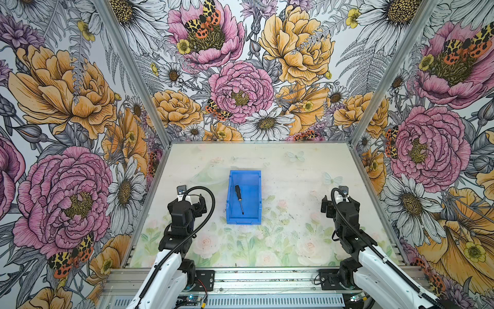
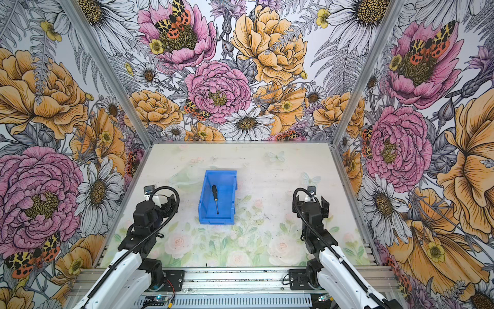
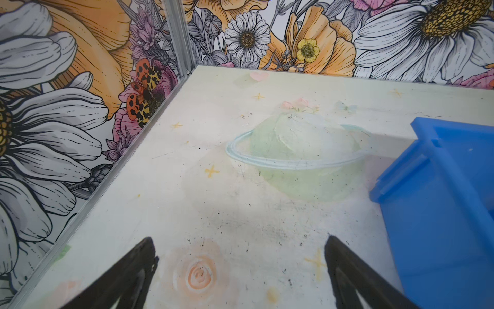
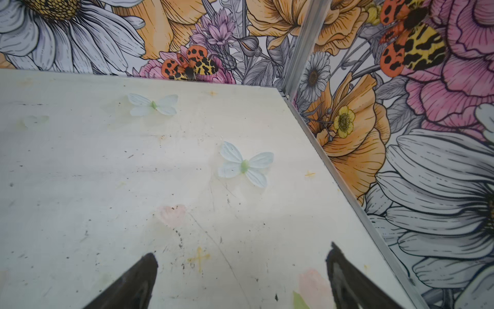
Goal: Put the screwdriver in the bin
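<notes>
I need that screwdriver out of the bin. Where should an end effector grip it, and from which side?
Grip the screwdriver by its thick black handle, from straight above. It lies flat in the bin, handle toward the far wall; the walls block side approaches, and the thin shaft offers little to pinch.

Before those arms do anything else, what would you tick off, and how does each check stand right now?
1. The screwdriver lies wholly inside the bin: ok.
2. The bin stands upright on the table: ok.
3. The left gripper is open and empty: ok.
4. The right gripper is open and empty: ok.
5. Both grippers are apart from the bin: ok.
</notes>
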Available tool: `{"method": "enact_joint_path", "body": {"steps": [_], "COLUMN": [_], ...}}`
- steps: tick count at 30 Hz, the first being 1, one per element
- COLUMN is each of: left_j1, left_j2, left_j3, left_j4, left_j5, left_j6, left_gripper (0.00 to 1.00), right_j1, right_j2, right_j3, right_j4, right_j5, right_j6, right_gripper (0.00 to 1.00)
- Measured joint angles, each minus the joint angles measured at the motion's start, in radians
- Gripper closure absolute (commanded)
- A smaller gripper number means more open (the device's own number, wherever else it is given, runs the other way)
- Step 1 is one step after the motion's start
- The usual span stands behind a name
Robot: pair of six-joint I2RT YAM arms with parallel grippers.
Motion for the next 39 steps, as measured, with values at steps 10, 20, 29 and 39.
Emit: {"method": "enact_joint_path", "body": {"steps": [10,20,29,39], "left_j1": [0.04,0.09,0.101,0.108], "left_j2": [0.235,0.375,0.542,0.657], "left_j3": [-0.024,-0.02,0.077,0.13], "left_j4": [0.296,0.466,0.526,0.588], "left_j5": [-0.014,0.005,0.057,0.074], "left_j6": [-0.004,-0.004,-0.005,-0.015], "left_gripper": [0.01,0.01,0.01,0.01], "right_j1": [-0.107,-0.137,-0.203,-0.229], "right_j2": [0.287,0.486,0.712,0.79], "right_j3": [0.013,0.101,0.187,0.182], "right_j4": [0.243,0.435,0.61,0.721], "right_j5": [-0.15,-0.213,-0.277,-0.352], "right_j6": [-0.032,-0.056,-0.048,-0.046], "right_gripper": [0.0,0.0,0.0,0.0]}}
